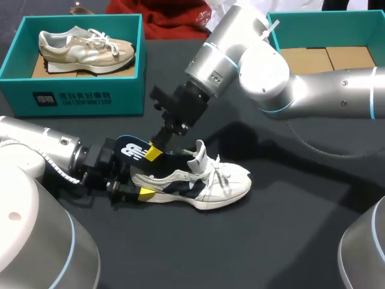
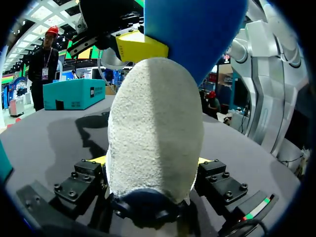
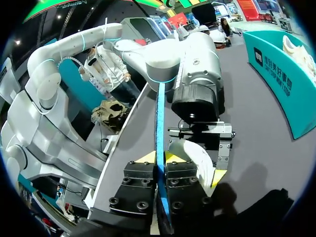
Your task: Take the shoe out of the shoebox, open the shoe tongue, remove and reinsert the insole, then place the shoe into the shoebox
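A white and navy shoe [image 1: 210, 180] lies on its sole on the black table, toe to the right. My left gripper [image 1: 139, 180] comes in from the left and clamps the heel; in the left wrist view the pale heel [image 2: 153, 133] fills the gap between its fingers [image 2: 150, 163]. My right gripper [image 1: 155, 152] hangs over the heel opening, shut on a blue insole [image 1: 131, 149]. The insole sticks up and back out of the shoe. In the right wrist view the insole [image 3: 160, 113] stands edge-on between the closed yellow tips [image 3: 160, 158], with the shoe heel [image 3: 195, 153] just beyond.
A teal shoebox [image 1: 24, 90] at the back left holds a beige shoe [image 1: 84, 48]. A second teal box [image 1: 283, 42] with brown cardboard inside stands at the back right. Bare table lies in front of and to the right of the white shoe.
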Available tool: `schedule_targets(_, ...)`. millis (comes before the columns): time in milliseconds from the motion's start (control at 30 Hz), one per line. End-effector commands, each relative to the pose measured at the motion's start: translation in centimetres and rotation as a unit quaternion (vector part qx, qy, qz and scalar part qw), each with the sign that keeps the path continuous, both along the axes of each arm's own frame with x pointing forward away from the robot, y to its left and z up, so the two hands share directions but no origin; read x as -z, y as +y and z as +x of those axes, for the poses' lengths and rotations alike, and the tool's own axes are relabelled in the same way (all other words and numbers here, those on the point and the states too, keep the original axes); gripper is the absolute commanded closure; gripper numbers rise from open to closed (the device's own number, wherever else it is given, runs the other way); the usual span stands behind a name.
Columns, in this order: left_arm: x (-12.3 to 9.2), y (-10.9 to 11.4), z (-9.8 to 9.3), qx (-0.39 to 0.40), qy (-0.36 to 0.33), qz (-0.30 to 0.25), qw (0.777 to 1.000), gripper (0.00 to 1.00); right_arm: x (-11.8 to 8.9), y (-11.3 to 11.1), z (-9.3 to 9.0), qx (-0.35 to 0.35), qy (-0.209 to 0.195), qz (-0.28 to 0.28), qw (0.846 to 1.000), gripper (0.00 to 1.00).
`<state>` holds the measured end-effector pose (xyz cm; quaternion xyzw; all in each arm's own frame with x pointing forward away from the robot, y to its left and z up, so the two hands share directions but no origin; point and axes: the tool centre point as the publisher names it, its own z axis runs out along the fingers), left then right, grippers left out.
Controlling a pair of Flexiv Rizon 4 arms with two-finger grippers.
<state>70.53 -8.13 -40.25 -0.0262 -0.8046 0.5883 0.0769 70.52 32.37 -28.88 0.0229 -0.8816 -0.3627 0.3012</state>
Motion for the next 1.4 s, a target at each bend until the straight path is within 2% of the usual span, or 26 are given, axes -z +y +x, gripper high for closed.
schedule_targets(33,0.3,-0.2,0.0,0.000,0.000,0.001,1.000,1.00,-1.6,0.8,0.3,-0.008,-0.006,-0.002,1.000,1.00)
schedule_targets(67,0.3,-0.2,0.0,0.000,0.000,0.001,1.000,1.00,-2.1,1.0,0.4,-0.008,-0.004,-0.011,1.000,1.00)
schedule_targets(600,0.3,-0.2,0.0,0.000,0.000,0.001,1.000,1.00,-2.1,1.0,0.4,-0.008,-0.004,-0.011,1.000,1.00)
schedule_targets(767,0.3,-0.2,0.0,0.000,0.000,0.001,1.000,1.00,-4.9,1.8,0.8,0.006,-0.061,0.054,0.997,1.00)
schedule_targets(933,0.3,-0.2,0.0,0.000,0.000,0.001,1.000,1.00,-8.6,1.6,1.1,0.026,-0.079,0.120,0.989,1.00)
schedule_targets(1033,0.3,-0.2,0.0,0.000,0.000,0.001,1.000,1.00,-10.8,1.0,1.7,0.033,-0.077,0.202,0.976,1.00)
schedule_targets(1067,0.3,-0.2,0.0,0.000,0.000,0.001,1.000,1.00,-11.7,0.8,1.8,0.022,-0.088,0.246,0.965,1.00)
schedule_targets(1400,0.3,-0.2,0.0,0.000,0.000,0.001,1.000,1.00,-11.7,0.8,1.8,0.022,-0.088,0.246,0.965,1.00)
